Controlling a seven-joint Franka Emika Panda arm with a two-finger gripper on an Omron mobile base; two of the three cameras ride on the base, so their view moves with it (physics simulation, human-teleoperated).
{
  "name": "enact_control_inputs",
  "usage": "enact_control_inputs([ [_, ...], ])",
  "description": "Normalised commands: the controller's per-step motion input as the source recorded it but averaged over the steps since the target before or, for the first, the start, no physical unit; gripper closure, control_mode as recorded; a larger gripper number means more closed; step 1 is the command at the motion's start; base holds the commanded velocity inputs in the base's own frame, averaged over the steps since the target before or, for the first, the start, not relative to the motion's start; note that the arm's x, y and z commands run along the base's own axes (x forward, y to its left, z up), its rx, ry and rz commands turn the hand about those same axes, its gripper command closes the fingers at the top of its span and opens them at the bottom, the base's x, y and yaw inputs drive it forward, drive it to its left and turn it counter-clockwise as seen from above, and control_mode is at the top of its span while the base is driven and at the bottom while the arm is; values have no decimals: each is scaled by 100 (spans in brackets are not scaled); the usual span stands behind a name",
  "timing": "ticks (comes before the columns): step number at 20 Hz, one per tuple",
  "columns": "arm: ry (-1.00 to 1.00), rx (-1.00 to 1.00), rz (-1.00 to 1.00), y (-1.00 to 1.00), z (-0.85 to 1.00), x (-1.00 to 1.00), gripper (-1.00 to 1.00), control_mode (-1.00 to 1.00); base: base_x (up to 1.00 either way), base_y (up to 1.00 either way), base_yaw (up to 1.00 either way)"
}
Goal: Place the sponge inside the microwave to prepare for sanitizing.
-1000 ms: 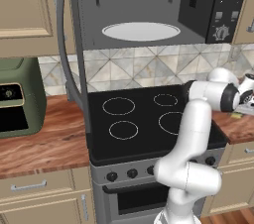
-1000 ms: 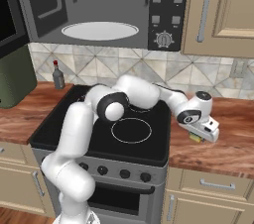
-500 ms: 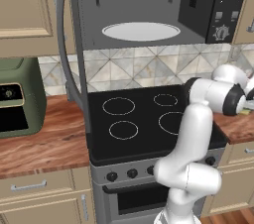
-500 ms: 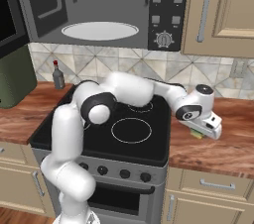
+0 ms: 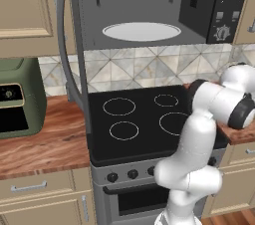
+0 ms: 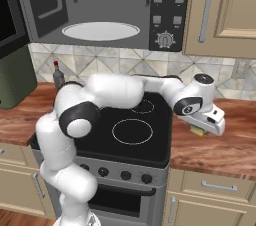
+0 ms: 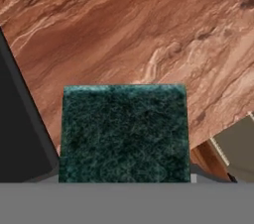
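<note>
1. The sponge (image 6: pixel 199 131) is held above the brown wooden table (image 6: pixel 225 145) just to the right of the black stove (image 6: pixel 132 132), its dark green layer facing up.
2. The arm reaches out across the stove and bends down over that spot, so the pincer (image 6: pixel 204 126) sits right on top of the sponge, which peeks out yellow-green under the white hand.
3. In the hand view the green top of the sponge (image 7: pixel 124 134) is centred and very near, with the wood grain of the table (image 7: pixel 149 29) around it; this suggests the hand already has hold of it.
4. The pincer is already grasping the sponge, which rises together with the hand.
5. The microwave (image 6: pixel 100 5) hangs above the stove with its door (image 5: pixel 69 45) swung wide to the left, leaving the white turntable (image 6: pixel 100 31) exposed, most likely so the sponge can go straight in.
6. Judged from this, the task is at the lifting stage; the carry up into the cavity is not yet done.
7. An olive-green appliance (image 5: pixel 17 102) stands on the table well to the left, clear of the path.
</note>
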Motion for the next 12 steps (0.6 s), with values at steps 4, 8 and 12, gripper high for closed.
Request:
enact_control_inputs([
  [4, 0, -13, 0, 70, 48, -57, 100, -100, 0, 0, 0],
  [8, -2, -22, 3, 87, 13, -72, 100, -100, 0, 0, 0],
  [12, -4, -19, 6, 81, 19, -68, 100, -100, 0, 0, 0],
])
